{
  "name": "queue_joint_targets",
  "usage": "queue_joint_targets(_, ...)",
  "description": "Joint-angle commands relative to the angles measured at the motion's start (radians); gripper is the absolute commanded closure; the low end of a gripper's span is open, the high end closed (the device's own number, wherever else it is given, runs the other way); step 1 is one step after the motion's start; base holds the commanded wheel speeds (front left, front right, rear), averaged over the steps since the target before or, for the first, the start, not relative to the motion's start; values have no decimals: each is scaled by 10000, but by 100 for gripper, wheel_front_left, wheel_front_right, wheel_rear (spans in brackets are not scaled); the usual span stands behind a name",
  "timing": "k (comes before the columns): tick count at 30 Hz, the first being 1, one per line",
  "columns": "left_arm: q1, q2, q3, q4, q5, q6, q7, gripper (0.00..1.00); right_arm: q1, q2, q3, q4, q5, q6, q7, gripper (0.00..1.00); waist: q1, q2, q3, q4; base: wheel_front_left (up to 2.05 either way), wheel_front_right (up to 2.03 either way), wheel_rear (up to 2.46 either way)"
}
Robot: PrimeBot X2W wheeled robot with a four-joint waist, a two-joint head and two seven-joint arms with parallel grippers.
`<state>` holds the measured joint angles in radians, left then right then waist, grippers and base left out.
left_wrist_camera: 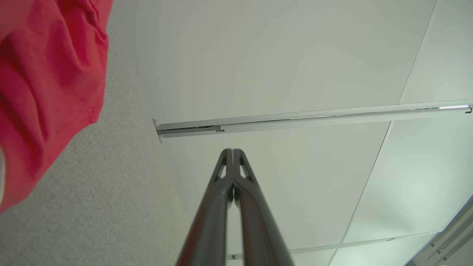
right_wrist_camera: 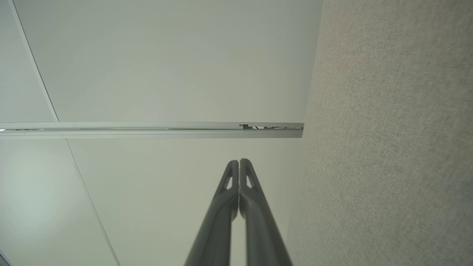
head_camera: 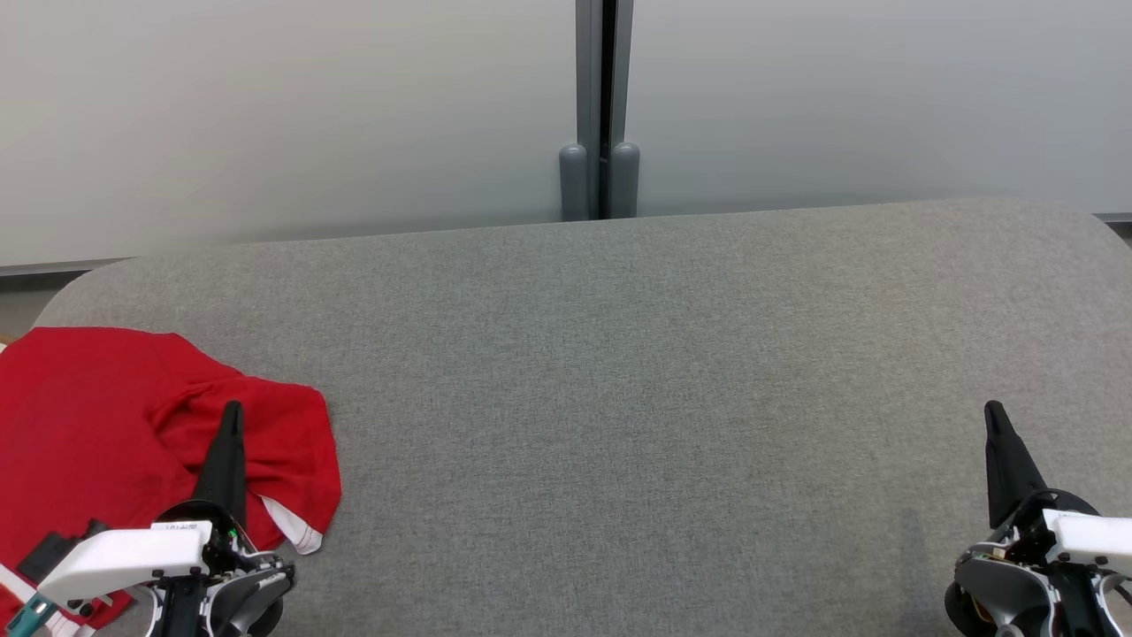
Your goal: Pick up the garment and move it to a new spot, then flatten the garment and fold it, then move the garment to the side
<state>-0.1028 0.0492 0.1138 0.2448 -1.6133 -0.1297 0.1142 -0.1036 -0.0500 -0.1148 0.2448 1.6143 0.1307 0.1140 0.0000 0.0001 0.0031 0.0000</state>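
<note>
Lying below closed left claw | red garment | table, left end

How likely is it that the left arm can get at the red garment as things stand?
Probably yes: the left pincer hangs over the red garment at the left end of the table, with nothing between them. Its jaws are shut, so it must open first.

Office-like room: pale partition panels and a metal post behind a grey felt-covered table
</note>
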Motion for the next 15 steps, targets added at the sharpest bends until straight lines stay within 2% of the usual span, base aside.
queue_joint_targets(1, -116, 26, 23, 7, 11, -34, 23, 100, -94, -11, 6, 5, -28, 0, 26, 100, 0, -1, 0, 0, 0, 0, 0)
queue_joint_targets(15, -117, 26, 23, 7, 11, -34, 23, 100, -94, -11, 7, 5, -28, 0, 26, 100, 0, -1, 0, 0, 0, 0, 0)
